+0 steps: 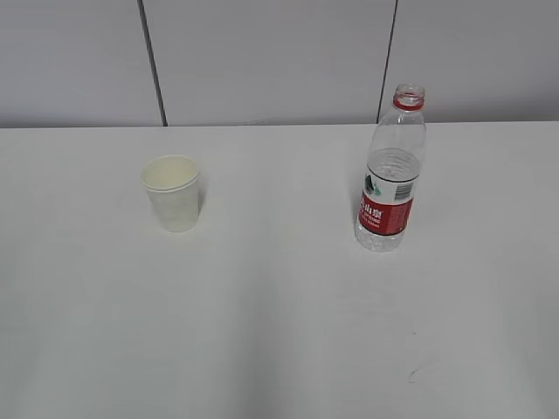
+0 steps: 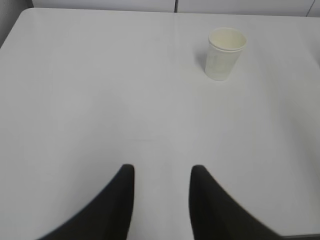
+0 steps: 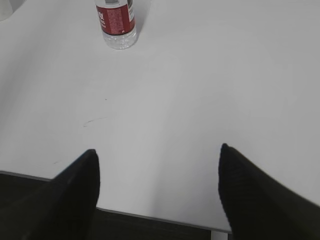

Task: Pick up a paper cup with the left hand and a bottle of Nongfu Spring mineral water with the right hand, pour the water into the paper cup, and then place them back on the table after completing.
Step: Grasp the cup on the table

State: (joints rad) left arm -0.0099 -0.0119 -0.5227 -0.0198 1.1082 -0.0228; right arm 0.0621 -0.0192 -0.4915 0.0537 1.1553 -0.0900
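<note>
Presently, from the exterior camera, the paper cup (image 1: pixel 171 192) stands upright on the left half of the bench (image 1: pixel 279 332) and the water bottle (image 1: pixel 391 170) stands upright, uncapped, on the right half, the two well apart; neither arm shows here, and a grey panelled wall closes the room behind. From the left wrist camera, the left hand (image 2: pixel 161 200) hangs well above bare white bench with its fingers (image 2: pixel 117 205) parted a modest gap and holding nothing; the cup lies ahead and off to the right, its axis vertical, so the reach must go forward and rightward. From the right wrist camera, the right hand (image 3: pixel 157 190) sits at the bench's near edge, fingers (image 3: pixel 75 192) spread wide and empty; the bottle lies well ahead and left. A faint scuff (image 3: pixel 94 121) marks the surface between.
</note>
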